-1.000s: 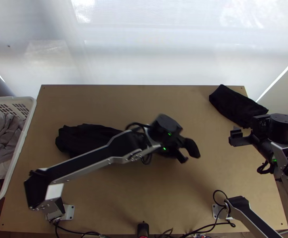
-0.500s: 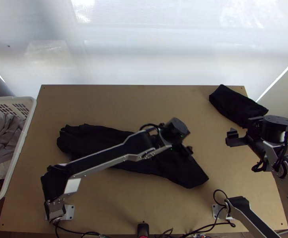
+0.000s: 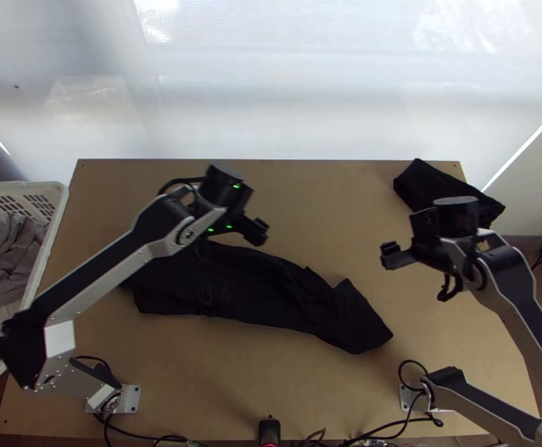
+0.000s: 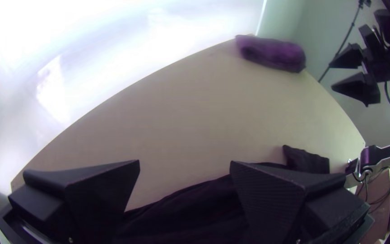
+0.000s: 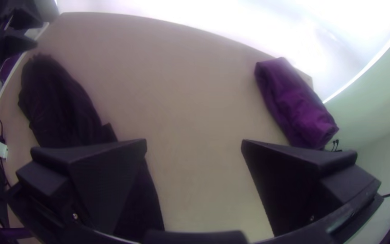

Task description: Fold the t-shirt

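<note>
In the top view, my left gripper (image 3: 259, 229) is over the table just beyond the far edge of the black t-shirt (image 3: 271, 294), which lies bunched lengthwise across the middle, its right end flaring toward the near edge. My right gripper (image 3: 391, 255) hangs to the right of the shirt, apart from it. In the left wrist view, my left gripper (image 4: 184, 167) is open, the dark shirt (image 4: 195, 205) showing between and behind its fingers. My right gripper (image 5: 194, 147) in the right wrist view is open too, with bare table between its fingers and the shirt (image 5: 64, 108) off to one side.
A folded dark cloth (image 3: 435, 190) lies at the table's far right corner, partly behind the right arm. A white basket (image 3: 51, 223) holding grey and dark clothes stands at the left edge. Bare table (image 3: 330, 201) lies between shirt and far edge.
The left arm has swung left and away from the near edge, uncovering the shirt's right part. The right gripper has moved left over the table. The shirt's left end is now partly behind the left arm.
</note>
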